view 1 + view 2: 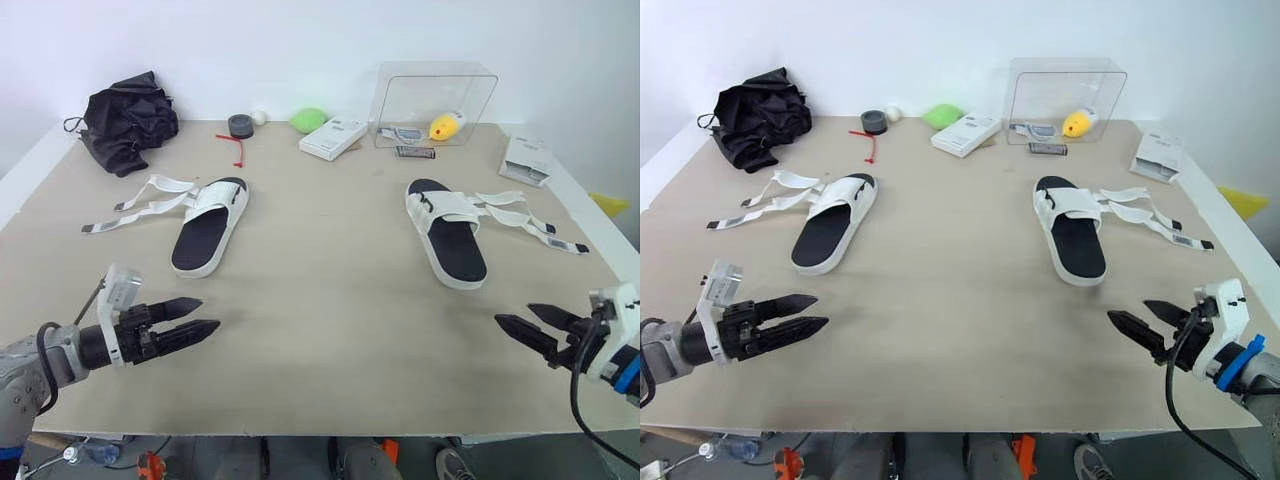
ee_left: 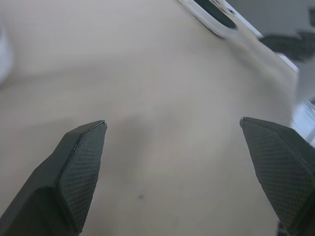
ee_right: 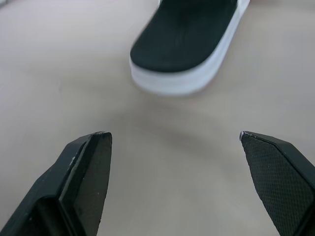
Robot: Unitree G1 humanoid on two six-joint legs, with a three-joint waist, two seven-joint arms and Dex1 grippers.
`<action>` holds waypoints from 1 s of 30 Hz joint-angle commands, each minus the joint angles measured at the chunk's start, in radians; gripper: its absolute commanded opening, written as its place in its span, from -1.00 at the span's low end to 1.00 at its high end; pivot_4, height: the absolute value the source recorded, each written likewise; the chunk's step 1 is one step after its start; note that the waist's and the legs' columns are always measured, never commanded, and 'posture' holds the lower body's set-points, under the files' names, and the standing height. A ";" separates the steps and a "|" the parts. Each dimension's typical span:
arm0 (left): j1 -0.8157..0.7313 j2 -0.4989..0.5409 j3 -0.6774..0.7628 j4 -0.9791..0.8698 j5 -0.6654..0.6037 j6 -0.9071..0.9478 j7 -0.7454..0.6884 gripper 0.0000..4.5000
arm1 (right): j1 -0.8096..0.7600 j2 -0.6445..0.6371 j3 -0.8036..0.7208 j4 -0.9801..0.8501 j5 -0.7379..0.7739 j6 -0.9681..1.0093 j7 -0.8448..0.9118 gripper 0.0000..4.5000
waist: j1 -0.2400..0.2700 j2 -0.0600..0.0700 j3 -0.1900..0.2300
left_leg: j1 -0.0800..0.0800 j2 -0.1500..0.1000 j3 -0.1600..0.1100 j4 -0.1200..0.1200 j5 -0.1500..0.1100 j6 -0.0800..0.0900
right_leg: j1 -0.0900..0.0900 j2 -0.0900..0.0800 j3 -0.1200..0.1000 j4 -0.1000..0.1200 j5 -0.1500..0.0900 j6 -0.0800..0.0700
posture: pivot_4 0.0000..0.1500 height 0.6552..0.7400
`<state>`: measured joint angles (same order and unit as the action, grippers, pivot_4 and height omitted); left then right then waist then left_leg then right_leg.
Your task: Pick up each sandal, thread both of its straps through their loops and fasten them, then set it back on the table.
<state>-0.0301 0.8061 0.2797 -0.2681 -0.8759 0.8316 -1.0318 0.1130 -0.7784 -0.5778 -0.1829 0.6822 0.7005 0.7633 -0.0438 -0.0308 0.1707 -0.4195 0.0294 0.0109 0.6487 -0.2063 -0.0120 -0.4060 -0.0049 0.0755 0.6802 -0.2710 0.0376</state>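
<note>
The left claw (image 1: pixel 208 313) and right claw (image 1: pixel 513 313) hovered spread apart over the bench (image 1: pixel 330 330), the right wrist view catching a sandal (image 3: pixel 184 44) heel-first just ahead.

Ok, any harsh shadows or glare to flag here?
Left eye view: soft, even light; the left white sandal with black footbed and the right sandal cast only thin shadows on the beige table; the clear plastic box reflects mildly, contents visible. Right wrist view: soft shadow under a sandal's end. Left wrist view: faint shadow ahead of the open left hand.
</note>
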 commanded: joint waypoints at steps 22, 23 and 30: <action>-0.469 -0.318 -0.261 0.134 0.184 -0.208 0.098 1.00 | -0.796 0.292 0.411 0.518 -0.355 -0.077 -0.464 0.98 | -0.002 0.000 0.000 | -0.005 -0.002 0.006 0.003 -0.001 0.002 | -0.002 0.001 0.005 0.000 0.007 0.000 | 1.00 1.00; -0.462 -0.321 -0.264 0.129 0.187 -0.209 0.100 1.00 | -0.815 0.298 0.417 0.550 -0.369 -0.099 -0.463 0.98 | -0.002 0.000 0.000 | -0.005 -0.003 0.006 0.003 -0.001 0.002 | -0.002 0.000 0.006 -0.001 0.007 0.000 | 1.00 1.00; -0.421 -0.333 -0.273 0.080 0.184 -0.196 0.124 1.00 | -0.958 0.341 0.439 0.787 -0.456 -0.271 -0.463 0.98 | -0.007 0.000 0.001 | -0.004 -0.002 0.006 0.004 0.000 0.001 | -0.003 0.002 0.008 0.000 0.009 0.000 | 1.00 1.00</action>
<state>-0.4461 0.4742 -0.0041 -0.1409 -0.6843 0.6380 -0.9148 -0.8141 -0.4334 -0.1307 0.6026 0.2380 0.4720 0.3017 -0.0509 -0.0309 0.1712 -0.4230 0.0275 0.0173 0.6526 -0.2064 -0.0107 -0.4085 -0.0030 0.0836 0.6797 -0.2614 0.0377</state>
